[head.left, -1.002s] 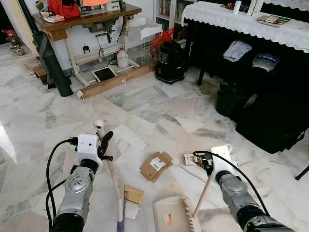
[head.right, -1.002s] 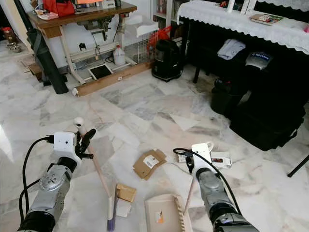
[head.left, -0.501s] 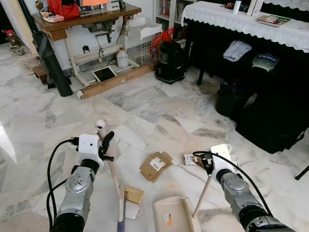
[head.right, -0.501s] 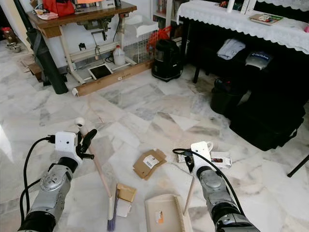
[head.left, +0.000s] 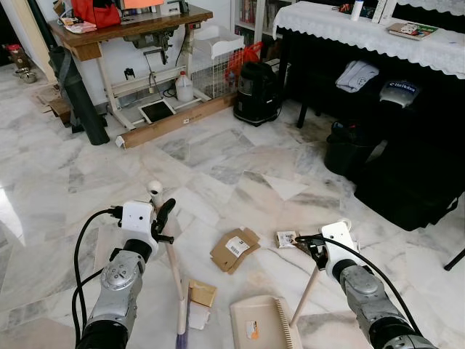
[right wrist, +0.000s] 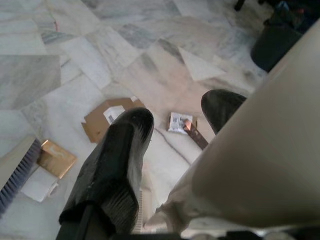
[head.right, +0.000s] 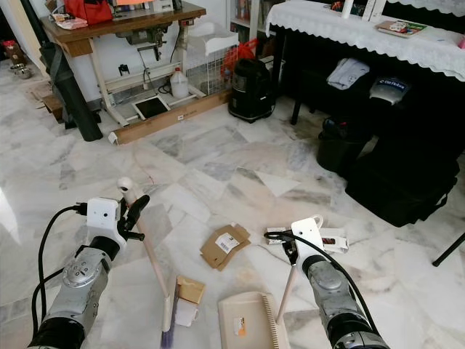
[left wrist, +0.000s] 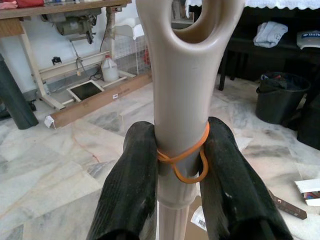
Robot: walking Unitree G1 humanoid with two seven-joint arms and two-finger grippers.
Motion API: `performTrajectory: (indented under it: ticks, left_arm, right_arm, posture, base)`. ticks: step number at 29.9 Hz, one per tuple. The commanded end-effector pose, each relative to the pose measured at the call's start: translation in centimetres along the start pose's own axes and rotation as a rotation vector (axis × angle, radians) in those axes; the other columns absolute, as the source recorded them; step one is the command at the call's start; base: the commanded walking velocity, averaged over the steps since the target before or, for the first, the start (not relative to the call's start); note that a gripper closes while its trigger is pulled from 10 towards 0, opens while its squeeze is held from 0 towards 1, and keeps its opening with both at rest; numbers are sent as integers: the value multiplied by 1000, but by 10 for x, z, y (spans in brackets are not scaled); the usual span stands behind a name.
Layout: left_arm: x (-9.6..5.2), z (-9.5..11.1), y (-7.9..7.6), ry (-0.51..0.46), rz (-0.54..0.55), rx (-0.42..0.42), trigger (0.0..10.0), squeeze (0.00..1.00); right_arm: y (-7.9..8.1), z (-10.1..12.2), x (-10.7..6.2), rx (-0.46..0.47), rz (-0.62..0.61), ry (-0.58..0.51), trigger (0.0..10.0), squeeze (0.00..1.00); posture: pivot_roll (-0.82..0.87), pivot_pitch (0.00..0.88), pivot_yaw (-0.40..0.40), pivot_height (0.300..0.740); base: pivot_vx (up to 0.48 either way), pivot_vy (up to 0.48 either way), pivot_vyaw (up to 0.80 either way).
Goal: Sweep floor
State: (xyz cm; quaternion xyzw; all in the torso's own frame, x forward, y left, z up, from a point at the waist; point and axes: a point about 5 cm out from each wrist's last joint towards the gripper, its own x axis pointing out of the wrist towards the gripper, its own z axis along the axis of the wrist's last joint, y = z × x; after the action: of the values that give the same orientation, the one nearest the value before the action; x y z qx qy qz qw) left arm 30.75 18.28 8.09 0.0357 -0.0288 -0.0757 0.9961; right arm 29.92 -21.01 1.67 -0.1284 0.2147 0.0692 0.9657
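**Sweep in hand: broom and dustpan closing on the scraps**

Dustpan point(head.left: 263, 325) lies nearest, flat on the marble floor point(head.left: 218, 156), toothed edge on its right side. Its long pale handle point(head.left: 306, 291) rises to the right pincer point(head.right: 290, 246). Fingers point(right wrist: 111, 165) sit either side of the handle; grip looks closed on it.

Broom head point(head.left: 181, 320) is down on the floor just left of the pan. Touching or just beside it: a small tan card piece point(head.left: 201, 293) and a white paper scrap point(head.left: 196, 317). Broom stick point(head.left: 171, 262) slants up to the left pincer point(head.left: 160, 217). Left wrist view shows both fingers point(left wrist: 131, 185) clamped on the stick below its hanging loop, an orange rubber band point(left wrist: 183, 159) wound round the stick there.

Both silver forearms reach forward and down from the lower frame, right one steeper, wrists level with each other, cables looping behind.

Judgement on the step: short strokes toward the pan mouth, bristles kept flat so the light paper slides and does not flick aside. Pan lip should be pressed to the floor, or card will slip under it. The near scraps first.

Further out: folded brown cardboard point(head.left: 234, 249) with a white label, between the two arms. A small printed packet point(head.left: 286, 238) lies just beside the right pincer. Both need a longer reach or a step forward.

Far: a long cardboard box point(head.left: 174, 121) by the sewing table point(head.left: 131, 29), a black vacuum point(head.left: 256, 93).
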Motion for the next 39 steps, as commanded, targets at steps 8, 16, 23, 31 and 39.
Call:
performTrajectory:
  ticks: [8,16,23,31,39]
  left_arm:
    - [6,11,0,-40,-23,36,10000,0]
    - [6,11,-1,-37,-31,44,10000,0]
    - [5,10,-2,-33,-36,47,10000,0]
    - [6,10,-2,-32,-39,46,10000,0]
    - [6,10,-2,-29,-41,47,10000,0]
  right_arm:
    - [-6,11,-2,-7,23,-71,10000,0]
    - [1,12,-4,-6,67,-78,10000,0]
    - [7,15,-8,-5,88,-103,10000,0]
    - [10,10,-13,-5,94,-91,10000,0]
    - [10,7,-15,-1,72,-66,10000,0]
  posture:
    - [72,0,0,740]
    - [72,0,1,740]
    - [69,0,2,740]
    - [63,0,2,740]
    - [63,0,3,740]
  base:
    - [0,0,0]
    - [0,0,0]
    - [0,0,0]
    - [0,0,0]
    - [0,0,0]
